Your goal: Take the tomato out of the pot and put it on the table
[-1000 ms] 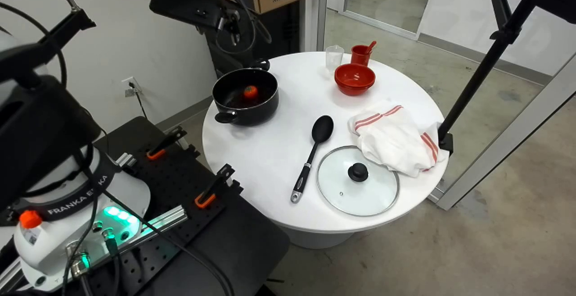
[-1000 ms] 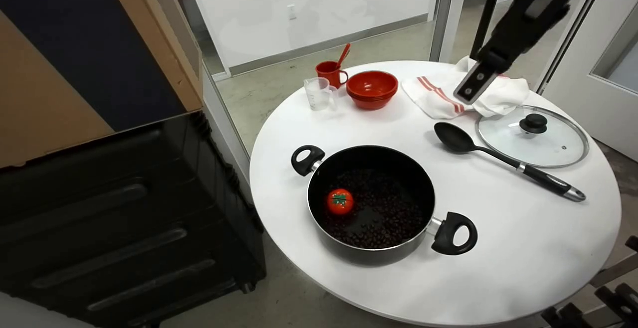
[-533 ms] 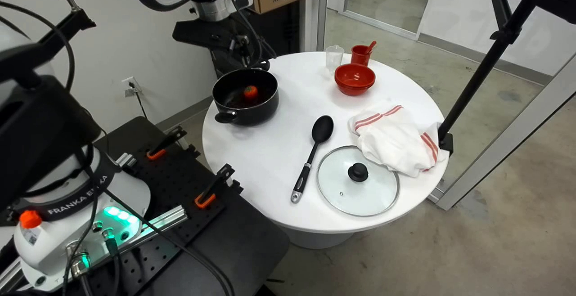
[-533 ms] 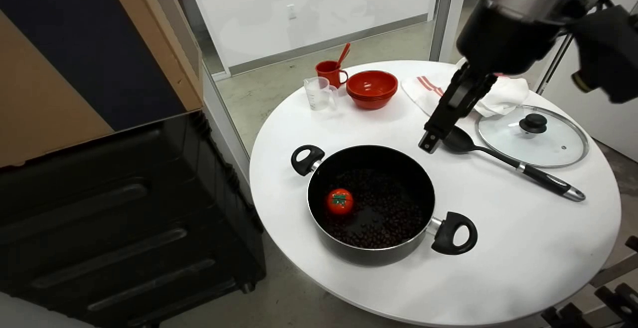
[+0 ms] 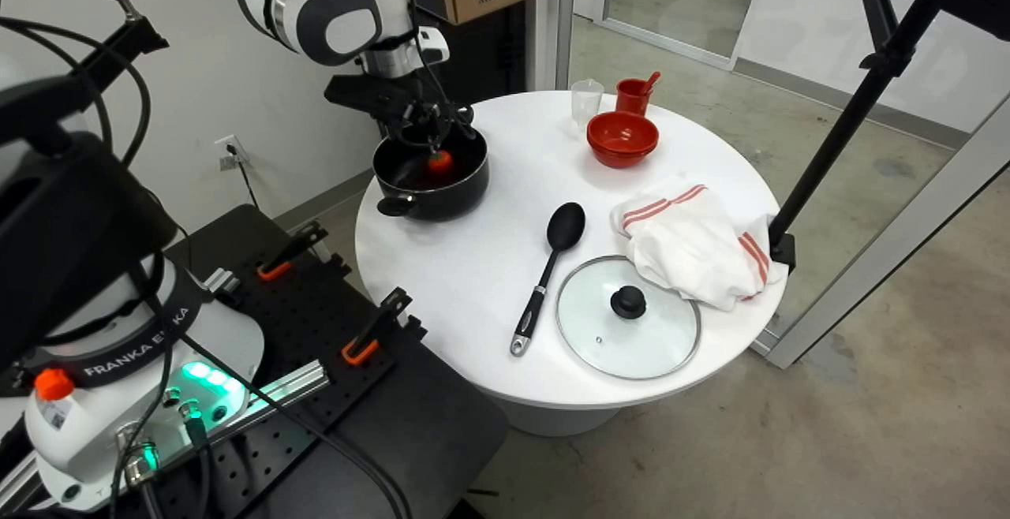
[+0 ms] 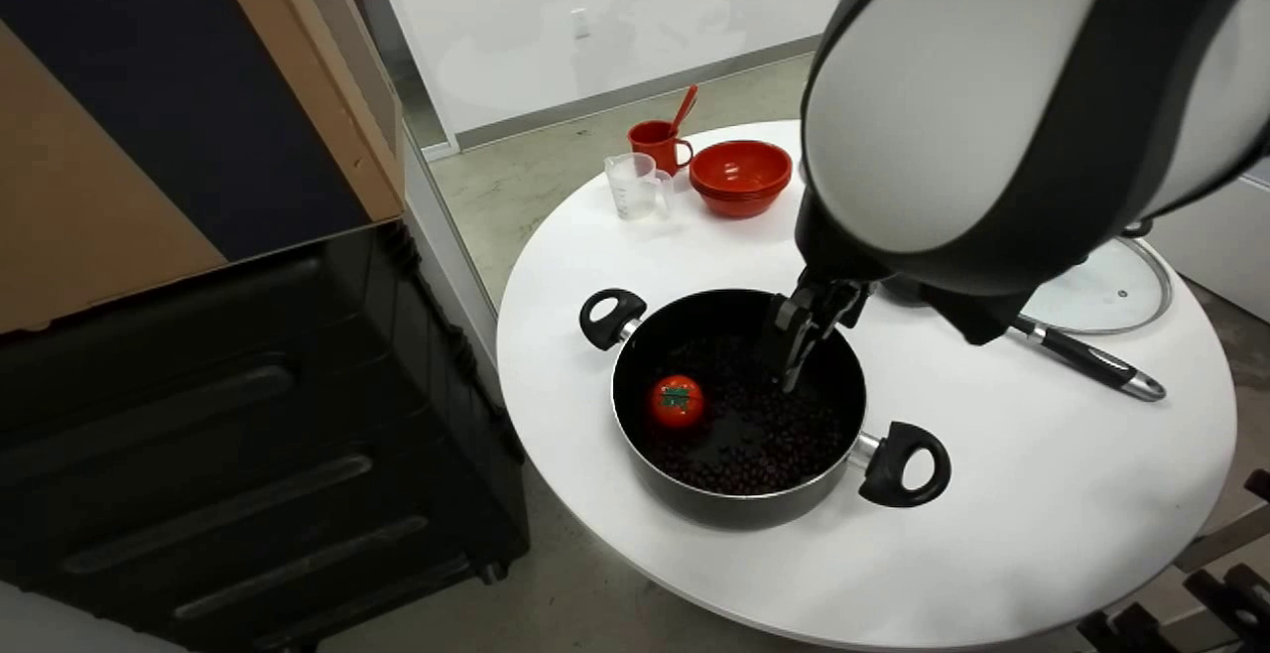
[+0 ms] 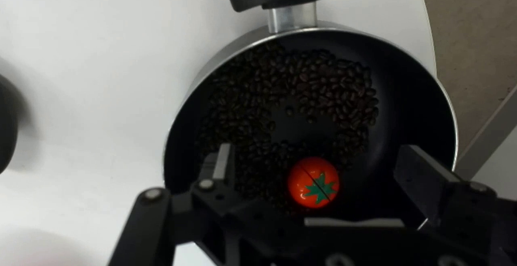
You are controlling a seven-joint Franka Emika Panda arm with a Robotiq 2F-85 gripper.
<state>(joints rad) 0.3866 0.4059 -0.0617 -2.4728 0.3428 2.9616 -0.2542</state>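
The current step is judged to be the approach. The hand (image 7: pixel 316 149) is positioned over the pot (image 6: pixel 736 508), its jaws spread wide and nothing gripped. The tomato (image 7: pixel 313 182) is seated inside the pot, next to dark beans (image 7: pixel 339 90). Next, the hand should be lowered around the tomato and closed; placement on the bench (image 6: pixel 1032 504) is not yet done.

Arm (image 6: pixel 992 107) extended, wrist (image 5: pixel 393 59) bent down, tool (image 7: pixel 315 150) pointing downward, fingers (image 7: pixel 422 181) spread wide
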